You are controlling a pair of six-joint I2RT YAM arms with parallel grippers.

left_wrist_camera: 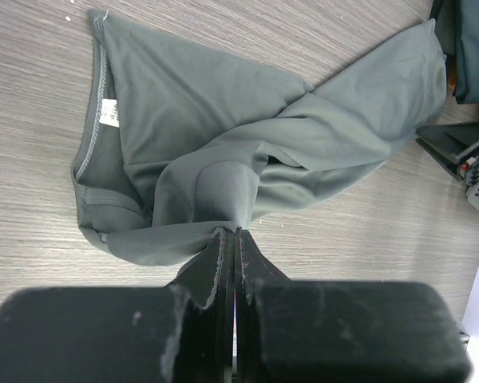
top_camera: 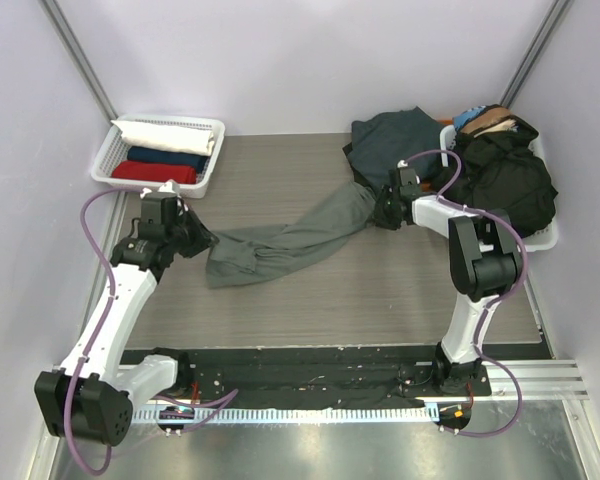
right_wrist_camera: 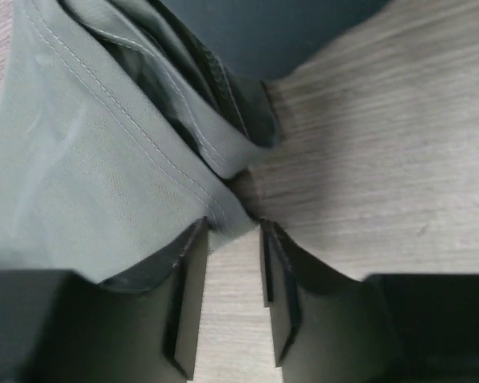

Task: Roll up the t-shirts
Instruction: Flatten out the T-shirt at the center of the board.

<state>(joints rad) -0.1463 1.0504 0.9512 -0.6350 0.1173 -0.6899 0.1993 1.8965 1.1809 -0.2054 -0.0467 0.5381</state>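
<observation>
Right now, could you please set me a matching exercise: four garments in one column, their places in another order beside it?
1 grey-green t-shirt
2 red rolled t-shirt
3 black garment
4 dark teal t-shirt

A inside left basket
B heaped over right basket
C stretched across table middle
D bunched at table's far edge

Pairs: 1-C, 2-A, 3-B, 4-D

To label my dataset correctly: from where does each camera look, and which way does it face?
Top external: high behind the bases, looking down on the wood-grain table; the left arm and right arm show whole.
Left wrist: on the left arm, looking along the shut left gripper pinching the grey-green cotton t-shirt.
Right wrist: on the right arm, looking past the open right gripper at the shirt's hem and table.
Shared: all views show that t-shirt.
</observation>
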